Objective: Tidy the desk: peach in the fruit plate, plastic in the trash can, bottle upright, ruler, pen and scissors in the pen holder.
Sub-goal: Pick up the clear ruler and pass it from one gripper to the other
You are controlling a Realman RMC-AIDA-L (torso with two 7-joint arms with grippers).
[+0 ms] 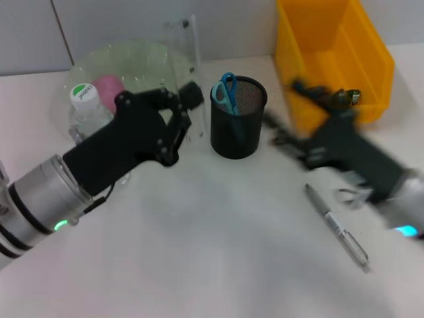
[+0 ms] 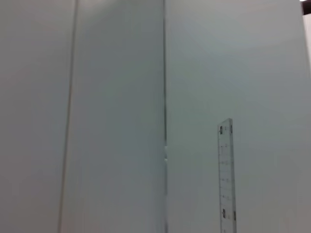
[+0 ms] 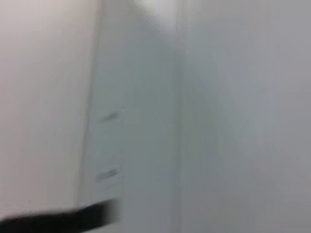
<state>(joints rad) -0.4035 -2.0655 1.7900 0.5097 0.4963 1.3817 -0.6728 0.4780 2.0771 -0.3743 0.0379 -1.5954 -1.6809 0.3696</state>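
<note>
My left gripper (image 1: 187,99) is shut on a clear ruler (image 1: 188,73) and holds it upright just left of the black mesh pen holder (image 1: 238,129). The ruler also shows in the left wrist view (image 2: 226,174), against the wall. Blue scissors (image 1: 227,93) stand in the holder. A silver pen (image 1: 336,226) lies on the table at the right. My right gripper (image 1: 286,136) is blurred, between the holder and the yellow bin (image 1: 344,46). A pink peach (image 1: 108,86) lies in the clear plate (image 1: 142,53). A bottle (image 1: 85,105) stands upright beside it.
A small dark green thing (image 1: 347,97) shows in the yellow bin behind my right arm; I cannot tell what it is. The wall runs close behind the plate and bin. The right wrist view shows only blurred pale surfaces and a dark part of the gripper.
</note>
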